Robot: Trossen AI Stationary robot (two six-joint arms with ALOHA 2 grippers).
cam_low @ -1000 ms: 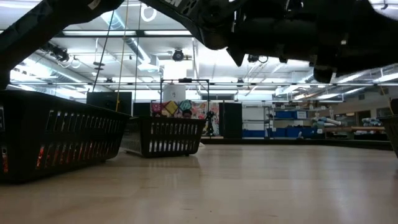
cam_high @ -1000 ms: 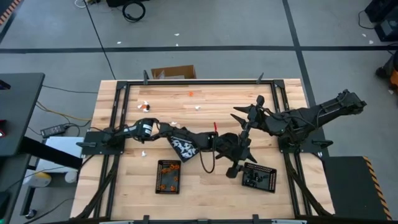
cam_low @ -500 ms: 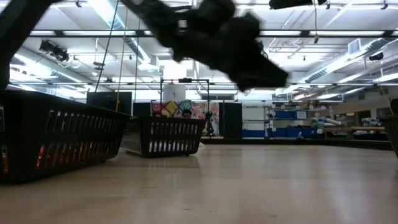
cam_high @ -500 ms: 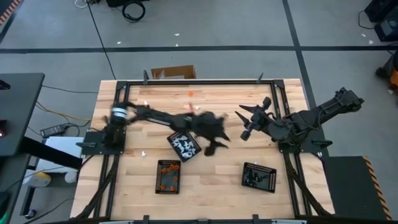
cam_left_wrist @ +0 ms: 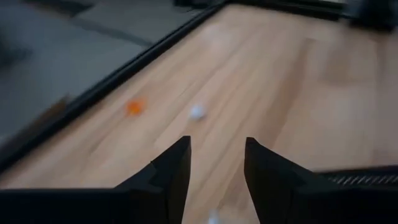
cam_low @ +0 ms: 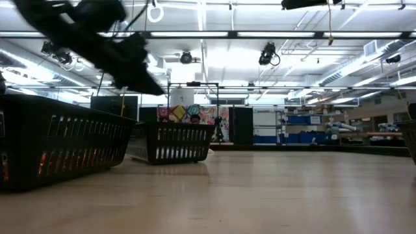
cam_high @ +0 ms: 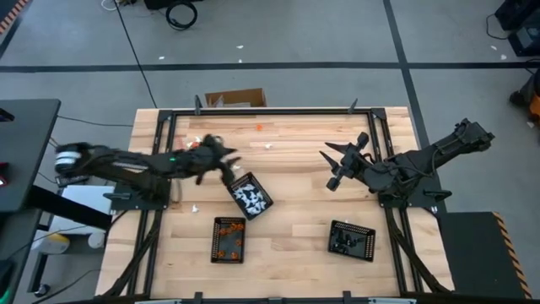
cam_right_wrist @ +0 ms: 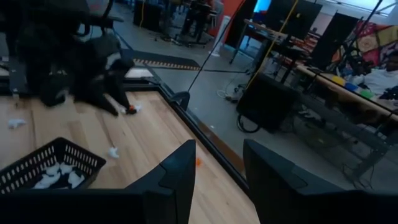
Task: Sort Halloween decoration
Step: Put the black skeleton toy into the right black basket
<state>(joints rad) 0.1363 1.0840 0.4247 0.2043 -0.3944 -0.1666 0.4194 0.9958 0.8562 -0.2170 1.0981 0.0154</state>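
- Overhead, the left gripper (cam_high: 226, 159) sits above the far-left part of the wooden table (cam_high: 295, 245), near the table's far edge and just beside the far corner of the tray of white pieces (cam_high: 250, 195).
- Its wrist view shows the left gripper (cam_left_wrist: 216, 163) with its fingers (cam_left_wrist: 174, 165) apart and bare wood in the gap; nothing is pinched.
- Ahead of those fingers lie one orange piece (cam_left_wrist: 134, 107) and one white piece (cam_left_wrist: 197, 112), near each other on the wood beside the table's black frame; both are blurred.
- The right gripper (cam_high: 336, 171) hangs over the far-right part of the table, well apart from every tray. Its wrist view shows the right gripper (cam_right_wrist: 217, 165) with fingers parted and nothing between them.
- Sorted decoration: white pieces fill the tilted middle tray; the tray of orange pieces (cam_high: 229, 239) stands at the near edge, left of centre; the tray of black pieces (cam_high: 351, 240) stands at the near edge on the right.
- Loose decoration: several white scraps (cam_high: 196, 207) and small orange bits (cam_high: 259, 127) lie scattered on the far and left parts of the table.
- From table height, two black trays (cam_low: 170, 142) are seen on the left; the left arm crosses above them, blurred.
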